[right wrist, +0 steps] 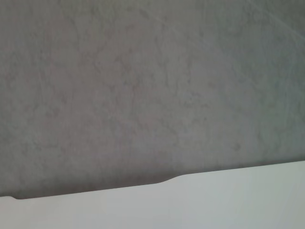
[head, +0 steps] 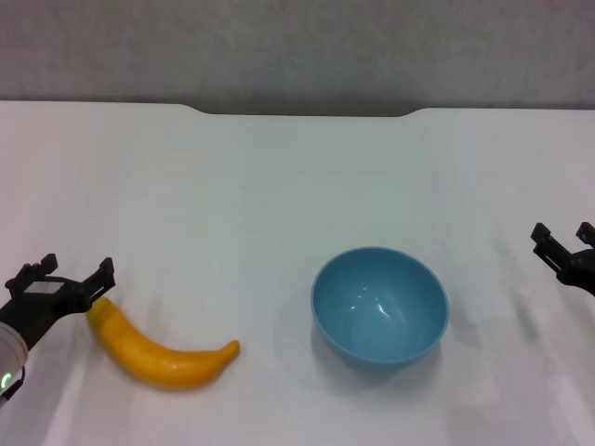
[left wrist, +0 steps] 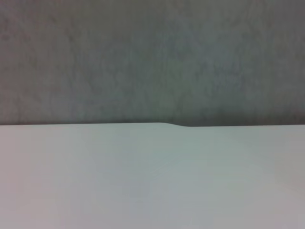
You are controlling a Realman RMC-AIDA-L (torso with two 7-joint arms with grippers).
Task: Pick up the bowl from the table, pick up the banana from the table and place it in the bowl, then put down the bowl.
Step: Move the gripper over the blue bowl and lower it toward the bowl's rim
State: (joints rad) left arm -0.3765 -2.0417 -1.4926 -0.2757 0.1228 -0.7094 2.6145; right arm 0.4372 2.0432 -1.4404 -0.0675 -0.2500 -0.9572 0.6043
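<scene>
Step in hand: judging by the layout, nothing is lifted yet; the bowl [head: 379, 308] comes first, and both arms sit at the edges of the head view.
Bowl: upright and empty on the counter [head: 279, 186], well apart from the right gripper [head: 563, 243], toward the robot's left of its fingers.
Banana: the banana [head: 158, 348] lies flat on the counter, one end just beside and partly behind the left gripper [head: 61, 276]; the rest curves away from those fingers toward the bowl.
Left fingers: spread wide, holding nothing, over the banana's near end.
Right fingers: two dark tips with a gap between them, so seemingly parted and empty.
Wrist views: only counter, its notched far edge and the grey wall [left wrist: 152, 57]; no task thing in them.
Doing it well: I would bring the right fingers in over the nearest part of the rim, one inside and one outside, and close firmly, since the glossy wall may slip. Lift level.
Risk: a sideways nudge could slide the bowl.
</scene>
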